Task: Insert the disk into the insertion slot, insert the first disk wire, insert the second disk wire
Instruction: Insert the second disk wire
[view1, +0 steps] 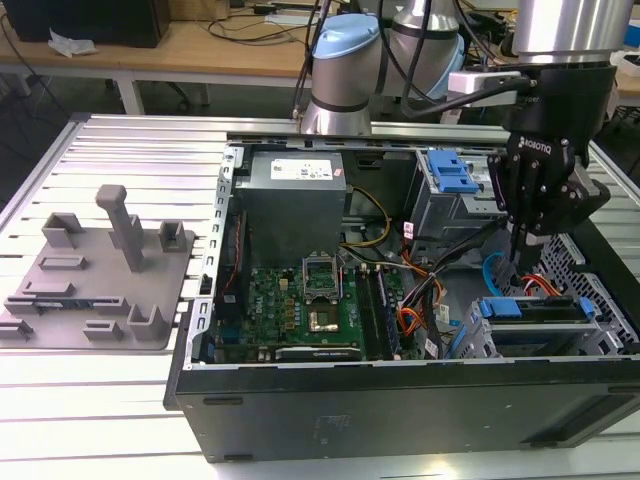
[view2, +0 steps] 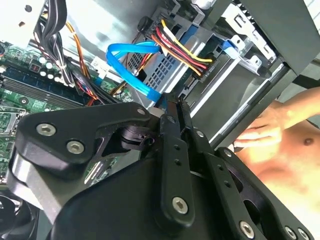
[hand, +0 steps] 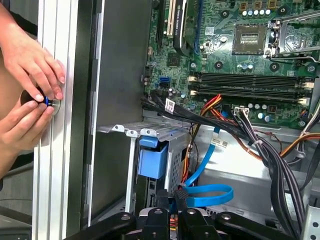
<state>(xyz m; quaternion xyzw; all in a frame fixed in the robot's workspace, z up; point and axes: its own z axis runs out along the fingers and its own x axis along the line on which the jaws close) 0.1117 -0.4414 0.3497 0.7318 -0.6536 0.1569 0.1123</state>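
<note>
The disk (view1: 530, 308), framed by its blue carrier, lies inside the insertion slot (view1: 600, 332), a grey perforated cage at the case's front on the exterior view's right. My gripper (view1: 515, 262) hangs just above the cage's rear. In both wrist views the gripper (hand: 180, 200) is shut on the black plug of a looped blue disk wire (hand: 215, 192), held close behind the cage. In the second wrist view the gripper (view2: 173, 104) meets the blue disk wire (view2: 131, 54). A red, yellow and black wire bundle (view2: 180, 47) runs to the cage's back.
The open computer case (view1: 400, 400) holds a motherboard (view1: 300, 300), a power supply (view1: 295, 205) and black cable bundles (hand: 270, 155) near the cage. A person's hands (hand: 30, 80) rest on a knob on the aluminium table rail beside the case. A grey fixture plate (view1: 95, 280) lies outside.
</note>
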